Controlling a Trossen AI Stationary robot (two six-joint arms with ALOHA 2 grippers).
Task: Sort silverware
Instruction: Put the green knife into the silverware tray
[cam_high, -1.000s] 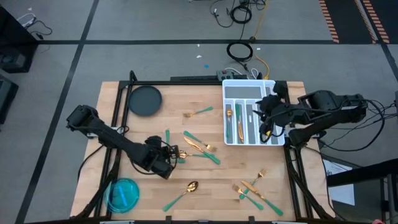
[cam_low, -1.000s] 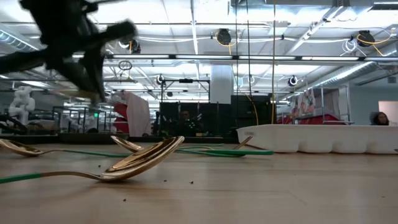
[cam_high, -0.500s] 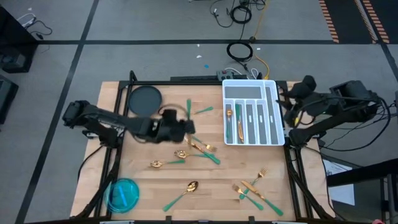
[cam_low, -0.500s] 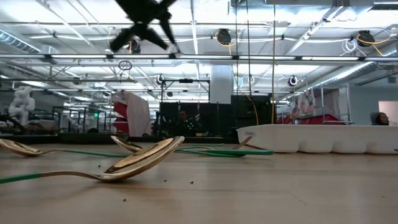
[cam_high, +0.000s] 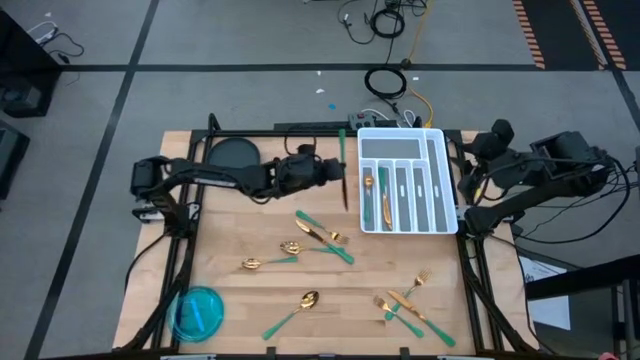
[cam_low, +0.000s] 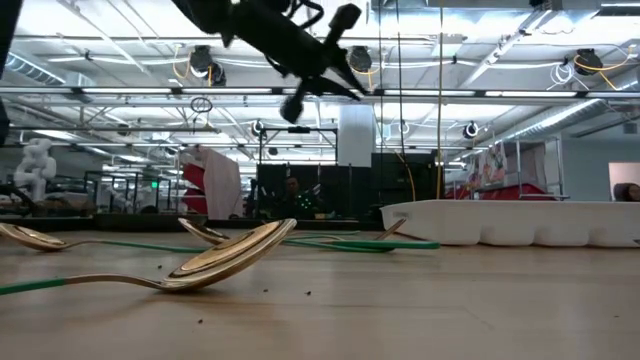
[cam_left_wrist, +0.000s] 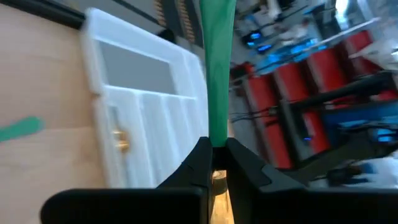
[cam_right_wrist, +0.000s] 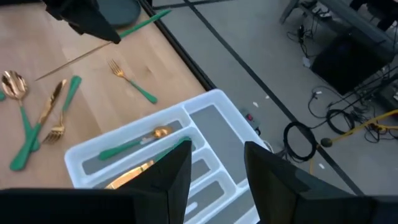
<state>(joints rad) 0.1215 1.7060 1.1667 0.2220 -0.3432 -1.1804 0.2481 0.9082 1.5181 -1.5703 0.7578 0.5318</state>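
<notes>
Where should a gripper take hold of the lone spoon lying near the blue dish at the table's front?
Take the spoon by the middle of its green handle, coming straight down with the jaws across it. It lies flat and diagonal on bare tabletop, nothing beside it; the handle is slim and straight, the gold bowl rounded and likely slippery.

Gold-headed, green-handled silverware scattered on table
</notes>
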